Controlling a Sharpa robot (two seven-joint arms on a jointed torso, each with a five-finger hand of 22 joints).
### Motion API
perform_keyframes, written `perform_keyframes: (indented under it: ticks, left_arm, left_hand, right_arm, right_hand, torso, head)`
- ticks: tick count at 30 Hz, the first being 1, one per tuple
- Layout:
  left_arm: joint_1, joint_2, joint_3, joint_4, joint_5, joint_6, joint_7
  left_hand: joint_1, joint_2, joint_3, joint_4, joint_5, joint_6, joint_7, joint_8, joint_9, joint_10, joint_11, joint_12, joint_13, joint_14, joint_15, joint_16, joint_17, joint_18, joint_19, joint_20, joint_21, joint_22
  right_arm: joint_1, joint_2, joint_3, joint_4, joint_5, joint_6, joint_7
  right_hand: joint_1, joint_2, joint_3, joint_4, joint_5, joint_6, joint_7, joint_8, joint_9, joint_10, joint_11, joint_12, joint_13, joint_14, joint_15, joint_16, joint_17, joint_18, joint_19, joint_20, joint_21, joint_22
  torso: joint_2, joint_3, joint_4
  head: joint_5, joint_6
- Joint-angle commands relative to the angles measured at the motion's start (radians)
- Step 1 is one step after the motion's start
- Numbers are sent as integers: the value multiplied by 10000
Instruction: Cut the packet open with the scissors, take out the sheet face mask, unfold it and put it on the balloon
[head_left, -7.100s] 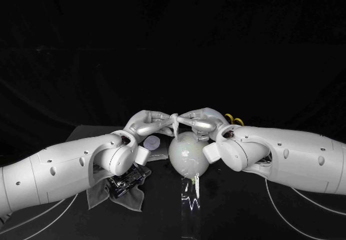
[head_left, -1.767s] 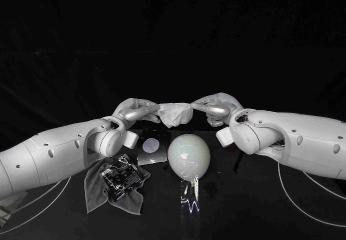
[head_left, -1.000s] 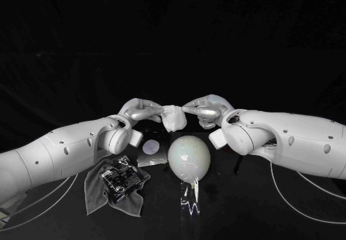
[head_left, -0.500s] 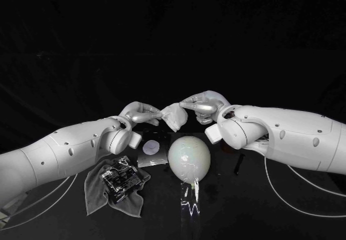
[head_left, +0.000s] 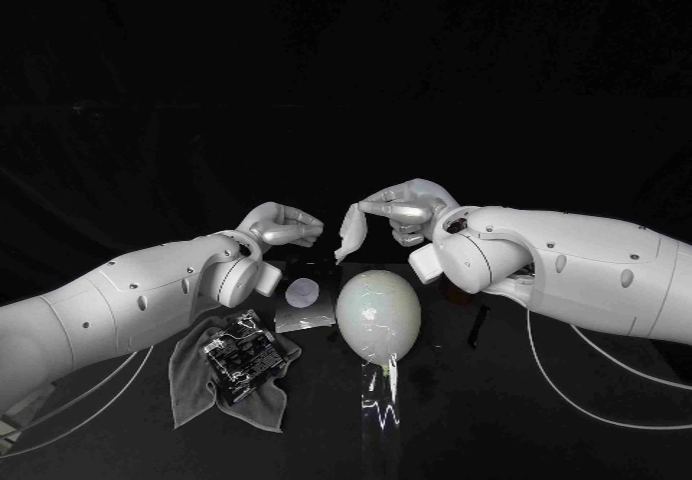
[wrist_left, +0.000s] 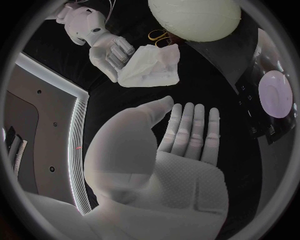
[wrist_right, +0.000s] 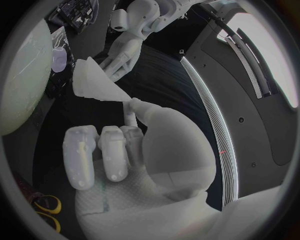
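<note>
Left to right: grey cloth (head_left: 195, 385) on the desk (head_left: 490, 425), at 8 o'clock from the balloon (head_left: 378, 315). Left robot hand (head_left: 281, 225), at 11 o'clock, fingers straightened, holding nothing. Packet (head_left: 306, 300) just beside the balloon at 9 o'clock. Crumpled face mask (head_left: 349, 232) hanging at 12 o'clock, above the balloon and apart from it, pinched by the right robot hand (head_left: 404, 212).

A black table (head_left: 476, 430) takes up the lower half of the head view, from about 8 o'clock through 6 to 4 o'clock. Its top is dark and glossy. A pale, broken gleam (head_left: 378, 405) lies on it at 6 o'clock. Behind it a black curtain (head_left: 346, 90) fills the upper half, from 9 o'clock over 12 to 3 o'clock, with faint soft folds running across it. Light falls on the middle of the table; the edges sink into shadow.
</note>
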Motion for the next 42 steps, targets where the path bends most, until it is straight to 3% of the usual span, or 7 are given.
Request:
perform_keyframes:
  ticks: [1, 6, 9, 14, 22, 37, 42]
  left_arm:
    - [2, -49, 4, 93, -31, -357, 618]
    - [-52, -216, 2, 457, 165, -386, 1374]
    - [-90, -359, 5, 812, 313, -260, 2036]
    - [-126, -492, 9, 1217, 494, 20, 2730]
    - [-181, -578, 10, 1602, 99, 178, 2918]
    - [-311, -274, 7, 1490, -564, -314, 2217]
    - [-330, -188, 6, 1432, -720, -600, 2054]
  left_hand:
    - [59, -107, 87, -33, 29, -90, 165, -35, -21, -136, 16, -72, 0, -100, 38, -286, -181, -133, -79, -7, -269, -192]
    - [134, -59, 178, -56, 32, 266, 106, 215, 55, 236, -92, 128, 42, 431, -83, -322, -290, 2, 368, -34, -315, -315]
    - [218, 116, 189, -53, 58, 696, -135, 478, 148, 1060, -416, 525, 139, 1605, -445, 2, -231, 413, 1329, -125, 100, -185]
    - [132, 280, 144, 84, 31, 920, -256, 585, 185, 1244, -514, 486, 80, 1783, -509, -265, -372, 509, 1517, -92, 123, -205]
    - [99, 71, -171, 42, 31, 1284, -434, 719, 255, 1797, -702, 411, 55, 2426, -676, -626, -504, 654, 1899, -105, 139, -268]
    - [-117, -517, -406, 39, 32, 600, -35, 101, -19, 1134, -315, -262, -14, 2179, -412, -1211, -666, 605, 1887, -69, -118, -466]
    - [-92, -554, -457, 46, 30, 487, 33, -23, -82, 1020, -255, -371, -8, 2140, -366, -1298, -674, 600, 1866, -58, -221, -540]
  right_arm:
    - [11, 15, 10, -28, -58, 83, -192]
    - [11, 16, 10, -48, -82, 50, -269]
    - [11, 27, 9, -59, -96, 39, -305]
    - [10, 45, 8, -93, -111, 0, -347]
    - [7, 33, 6, -90, -121, -10, -377]
    - [4, -23, 5, 124, -169, 21, -373]
    - [4, -30, 5, 205, -181, 36, -375]
  right_hand:
    - [-13, 98, 303, -231, 49, 45, -18, 136, 897, 1034, -60, 52, 2630, 1027, -61, 35, 2635, -128, 1042, -63, 48, 2619]
    - [-19, 100, 313, -238, 49, 39, -18, 142, 906, 1034, -59, 52, 2630, 1027, -60, 35, 2635, -127, 1042, -63, 47, 2619]
    - [-19, 100, 313, -238, 49, 39, -18, 142, 906, 1034, -59, 52, 2630, 1027, -60, 35, 2635, -127, 1042, -63, 47, 2619]
    - [-25, 100, 319, -242, 50, 36, -18, 147, 912, 1034, -59, 52, 2630, 1027, -60, 35, 2635, -126, 1040, -63, 43, 2618]
    - [-30, 100, 324, -245, 49, 32, -17, 151, 917, 1034, -59, 52, 2630, 1027, -60, 35, 2635, -128, 1043, -62, 49, 2620]
    - [-30, 100, 324, -245, 49, 32, -17, 151, 917, 1034, -59, 52, 2630, 1027, -60, 35, 2635, -128, 1043, -62, 49, 2620]
    - [-30, 100, 324, -245, 49, 32, -17, 151, 917, 1034, -59, 52, 2630, 1027, -60, 35, 2635, -128, 1043, -62, 49, 2620]
  torso:
    - [-2, 9, -9]
    - [11, 3, -16]
    - [15, -1, -6]
    - [2, 7, -2]
    - [1, 12, -15]
    - [-2, 8, -10]
    - [-4, 10, -16]
  head:
    - [2, -4]
    - [4, -2]
    - [1, -6]
    - [-3, -21]
    - [9, -36]
    - [10, -32]
    - [15, -25]
